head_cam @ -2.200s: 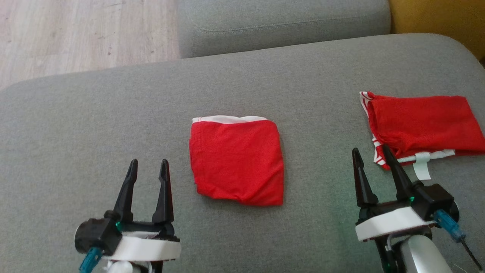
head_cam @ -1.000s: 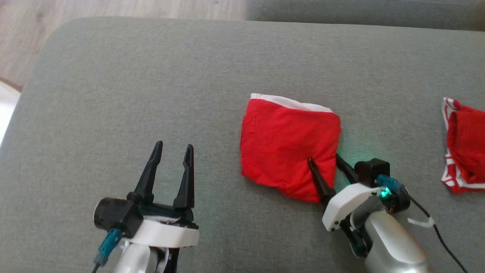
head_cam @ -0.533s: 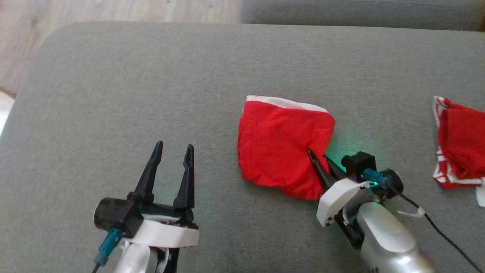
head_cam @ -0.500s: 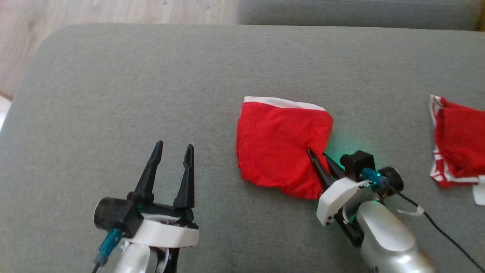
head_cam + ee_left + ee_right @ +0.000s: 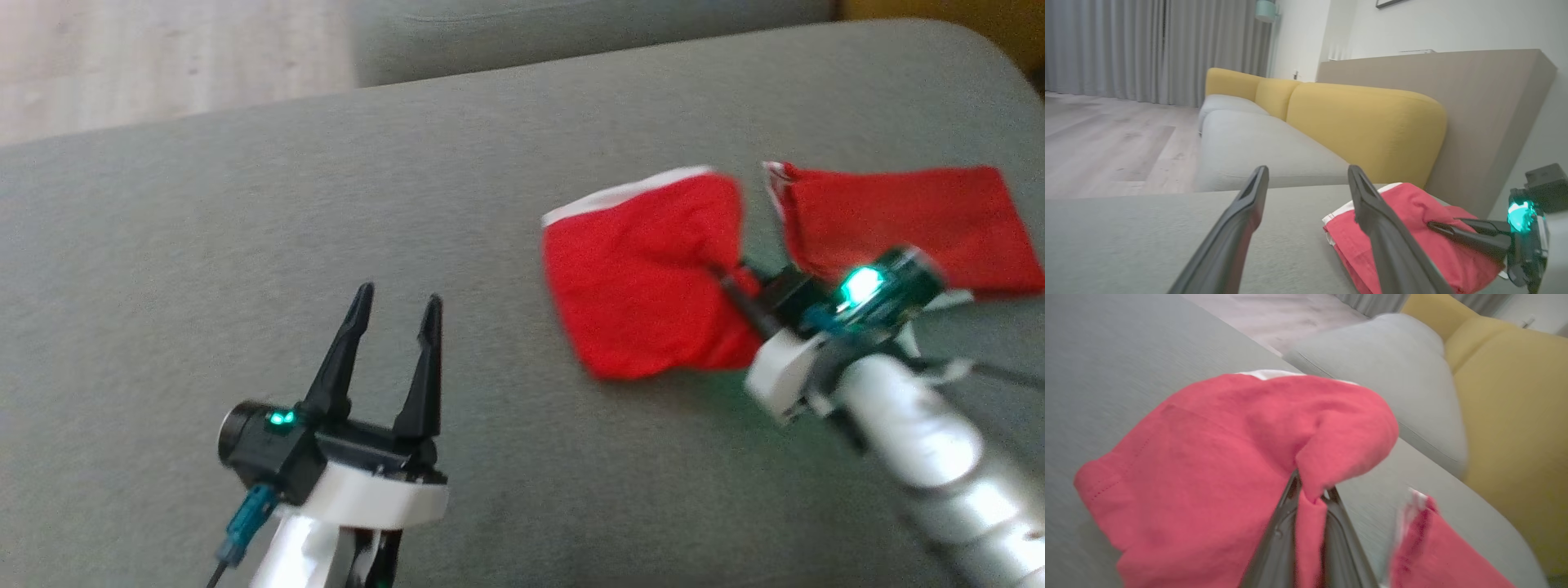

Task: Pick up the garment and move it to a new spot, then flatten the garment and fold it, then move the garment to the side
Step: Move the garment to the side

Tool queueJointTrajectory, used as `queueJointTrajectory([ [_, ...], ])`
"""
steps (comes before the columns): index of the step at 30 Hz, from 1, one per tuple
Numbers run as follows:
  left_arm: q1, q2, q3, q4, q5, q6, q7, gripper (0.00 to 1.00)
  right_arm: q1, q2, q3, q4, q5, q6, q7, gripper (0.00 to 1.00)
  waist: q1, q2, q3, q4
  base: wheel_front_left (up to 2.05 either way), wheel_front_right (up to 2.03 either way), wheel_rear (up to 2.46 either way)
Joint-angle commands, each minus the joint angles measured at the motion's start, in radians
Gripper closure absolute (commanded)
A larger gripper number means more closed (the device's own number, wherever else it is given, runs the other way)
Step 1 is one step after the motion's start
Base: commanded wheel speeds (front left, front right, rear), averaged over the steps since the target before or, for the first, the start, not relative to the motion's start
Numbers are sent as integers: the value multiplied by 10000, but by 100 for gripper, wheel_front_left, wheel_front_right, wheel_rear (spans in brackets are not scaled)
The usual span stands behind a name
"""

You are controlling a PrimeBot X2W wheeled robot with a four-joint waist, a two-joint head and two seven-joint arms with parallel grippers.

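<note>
Right gripper: fingers pressed together, pinching the right-hand edge of the folded red garment. In the right wrist view the cloth humps over the fingertips and a strip of it runs down between them.

The garment is on the grey sofa seat, right of centre, with its white waistband along the far edge. The pinched edge is raised. The rest seems to lie on the cushion, but blur hides whether any of it is clear of the surface.

Key relation: the garment's bulk trails to the left of the right gripper, away from the wrist. A second red garment lies just beside it on the right, long axis left to right, with a narrow strip of cushion between the two.

Judgement: this is the last step, the move aside. A pull to the right would drag the fold toward that neighbour, trailing edge last. Risk: a one-edge pinch may let the fold open.

Left gripper: fingers spread, holding nothing, well apart to the left. The right arm is far nearer.
</note>
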Motion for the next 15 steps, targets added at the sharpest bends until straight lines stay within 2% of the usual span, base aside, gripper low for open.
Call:
queueJointTrajectory([
  [1, -578, 18, 192, -388, -36, 23, -51, 0, -448, -457, 278, -452, 254, 67, 115, 100, 1, 0, 211, -553, 0, 0, 0],
  [8, -1229, 18, -220, -429, -87, 28, -51, 0, -1392, -3145, 1478, -1264, 1865, 67, 853, 100, 1, 0, 969, -974, 0, 0, 0],
  [11, -1443, 18, -306, -387, -51, -12, -51, 0, -1706, -3928, 1598, -1215, 2312, 67, 958, 100, 1, 0, 1288, -913, 0, 0, 0],
  [15, -1670, 18, -272, -291, -14, -93, -51, 0, -1924, -4614, 1607, -902, 2606, 67, 1047, 100, 1, 0, 1622, -719, 0, 0, 0],
])
